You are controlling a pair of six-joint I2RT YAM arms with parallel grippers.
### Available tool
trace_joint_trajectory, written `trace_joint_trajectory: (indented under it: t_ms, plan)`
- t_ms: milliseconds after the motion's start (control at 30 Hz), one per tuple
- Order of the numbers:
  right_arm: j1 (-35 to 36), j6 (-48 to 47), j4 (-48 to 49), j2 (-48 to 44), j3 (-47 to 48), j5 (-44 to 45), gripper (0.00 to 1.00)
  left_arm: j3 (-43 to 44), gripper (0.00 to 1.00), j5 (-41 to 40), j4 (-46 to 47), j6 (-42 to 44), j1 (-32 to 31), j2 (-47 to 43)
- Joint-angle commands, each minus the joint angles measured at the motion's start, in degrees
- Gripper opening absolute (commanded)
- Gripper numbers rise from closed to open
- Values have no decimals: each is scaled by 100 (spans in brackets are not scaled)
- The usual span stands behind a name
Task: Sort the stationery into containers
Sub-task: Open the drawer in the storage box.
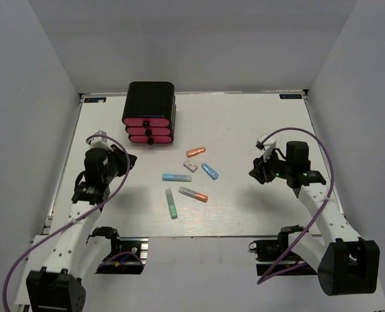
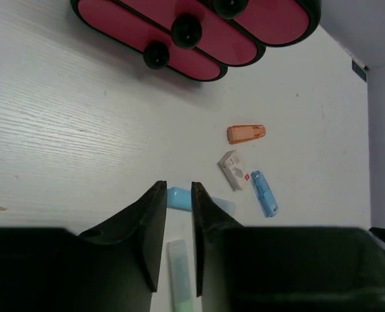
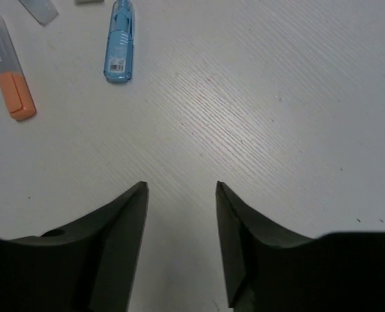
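A: Stationery (image 1: 191, 166) and pincers, how do they stand?
B: Left gripper (image 2: 178, 188) barely parted, right gripper (image 3: 181, 188) wider, both empty. Beyond, loose on the table (image 1: 257, 208): green stick (image 1: 171, 203), grey-orange stick (image 1: 193, 194), light blue stick (image 1: 172, 177), white block (image 1: 191, 166), blue stick (image 1: 210, 171), orange stick (image 1: 196, 152) (all mid-table). Pink drawers (image 1: 149, 130) stand farthest.

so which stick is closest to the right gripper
the darker blue stick, at the cluster's edge facing the right gripper; the orange-tipped grey stick and the rest lie farther off
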Motion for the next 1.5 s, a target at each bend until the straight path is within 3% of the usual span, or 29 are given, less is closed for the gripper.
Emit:
trace_joint_trajectory:
  t_ms: [0, 33, 67, 133, 267, 567, 833, 1000, 1233, 1333, 1467]
  plan:
    - [22, 288, 372, 103, -79, -281, 52, 29, 36, 386, 782, 10, 33, 545]
    - [22, 288, 502, 138, -96, -263, 63, 116, 51, 456, 896, 10, 33, 729]
    - [30, 427, 573, 156, -96, -254, 66, 222, 65, 457, 1132, 10, -19, 1114]
    - [30, 481, 617, 235, -96, -254, 68, 371, 73, 519, 1336, 10, -19, 1503]
    - [31, 596, 846, 411, -35, -193, 68, 976, 74, 519, 1714, 10, -19, 2461]
    - [39, 657, 1145, 543, -79, -192, 67, 2058, 61, 781, 2031, 317, -19, 4034]
    - [22, 578, 1242, 595, -105, -245, 66, 2559, 59, 853, 2251, 432, -19, 4580]
    - [31, 482, 1277, 631, -70, -298, 66, 2886, 53, 721, 1988, 625, -19, 4888]
    - [31, 219, 1312, 640, -140, -597, 59, 2772, 22, 668, 1987, 730, -19, 4766]
    - [65, -18, 1286, 631, -149, -947, 53, 2299, 19, 799, 1987, 792, -19, 4441]
    - [276, -676, 1198, 718, -26, -1282, 56, 1404, 17, 949, 1987, 792, -19, 3529]
